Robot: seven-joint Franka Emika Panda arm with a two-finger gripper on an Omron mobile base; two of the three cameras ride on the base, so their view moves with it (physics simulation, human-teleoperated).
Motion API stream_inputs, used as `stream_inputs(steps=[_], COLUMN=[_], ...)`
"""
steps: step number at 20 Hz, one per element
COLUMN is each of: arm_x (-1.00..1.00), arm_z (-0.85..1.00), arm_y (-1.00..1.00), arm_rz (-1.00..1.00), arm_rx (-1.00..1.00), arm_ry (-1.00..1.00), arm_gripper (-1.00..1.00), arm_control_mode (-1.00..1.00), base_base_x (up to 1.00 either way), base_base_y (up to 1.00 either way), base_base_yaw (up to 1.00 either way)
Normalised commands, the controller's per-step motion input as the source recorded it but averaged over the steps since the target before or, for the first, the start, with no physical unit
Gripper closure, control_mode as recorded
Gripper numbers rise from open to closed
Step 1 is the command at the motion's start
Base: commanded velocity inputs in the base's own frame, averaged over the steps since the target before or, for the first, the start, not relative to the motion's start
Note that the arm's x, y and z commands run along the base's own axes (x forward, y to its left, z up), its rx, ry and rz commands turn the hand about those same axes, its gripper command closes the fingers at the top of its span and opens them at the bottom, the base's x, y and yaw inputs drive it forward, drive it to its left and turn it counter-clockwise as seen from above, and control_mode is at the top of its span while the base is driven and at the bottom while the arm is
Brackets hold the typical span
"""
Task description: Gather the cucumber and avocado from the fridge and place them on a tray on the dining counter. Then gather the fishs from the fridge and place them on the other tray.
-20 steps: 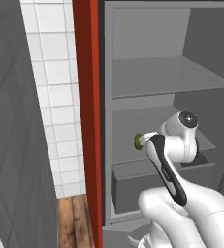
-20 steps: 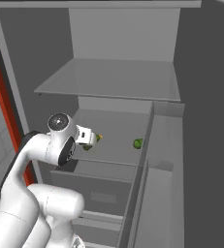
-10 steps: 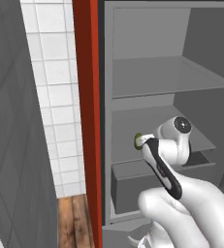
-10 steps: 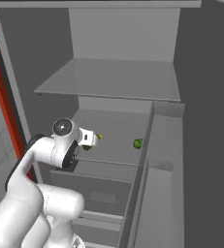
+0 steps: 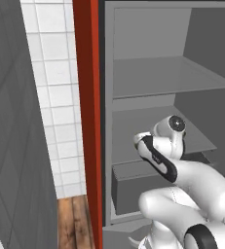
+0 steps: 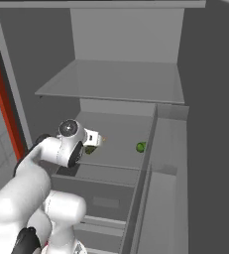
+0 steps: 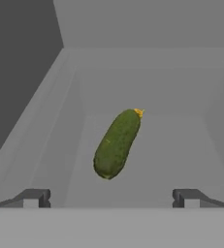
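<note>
Two dark fingertips (image 7: pixel 32 198) of mine stand far apart at the bottom of the hand view, so my gripper (image 7: pixel 111 198) is spread wide and holds nothing. Between them and a little ahead lies the cucumber (image 7: pixel 116 143), a dark green, pebbled thing resting on the grey floor of the fridge shelf (image 7: pixel 181 140), tilted so that its orange-tipped end points away and slightly to the right in that view, its blunt end nearer to me. My fingertips are apart from it; neither touches it. In the right base view my white arm (image 6: pixel 41 163) reaches from the lower left into the open fridge (image 6: pixel 126 34), and my hand sits over the middle shelf (image 6: pixel 121 136), with a bit of the cucumber's green showing just beside my wrist. Further right on that same shelf, well apart from my hand and near the inner side wall, sits a small round green thing, the avocado (image 6: pixel 141 147). In the left base view my arm (image 5: pixel 182 185) bends in from the lower right past the red fridge door edge (image 5: pixel 87 121), with white wall tiles (image 5: pixel 55 97) to the left of it and a strip of wooden floor (image 5: pixel 75 223) below.
</note>
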Motion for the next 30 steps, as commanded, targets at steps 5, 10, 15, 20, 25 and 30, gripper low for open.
stream_inputs(steps=[5,10,15,20,25,30], arm_x=[0.35,0.33,0.25,0.21,0.21,0.21], arm_z=[-0.10,-0.08,-0.18,-0.28,-0.15,-0.11], arm_y=[0.00,0.00,0.00,0.00,0.00,0.00], arm_rz=[0.00,0.00,0.00,0.00,0.00,0.00], arm_rx=[0.00,0.00,0.00,0.00,0.00,0.00], arm_ry=[0.00,0.00,0.04,0.07,0.09,0.05], arm_gripper=[-1.00,-1.00,-1.00,-1.00,-1.00,-1.00], arm_control_mode=[-1.00,-1.00,-1.00,-1.00,-1.00,-1.00], base_base_x=[0.00,0.00,0.00,0.00,0.00,0.00], base_base_y=[0.00,0.00,0.00,0.00,0.00,0.00], base_base_yaw=[0.00,0.00,0.00,0.00,0.00,0.00])
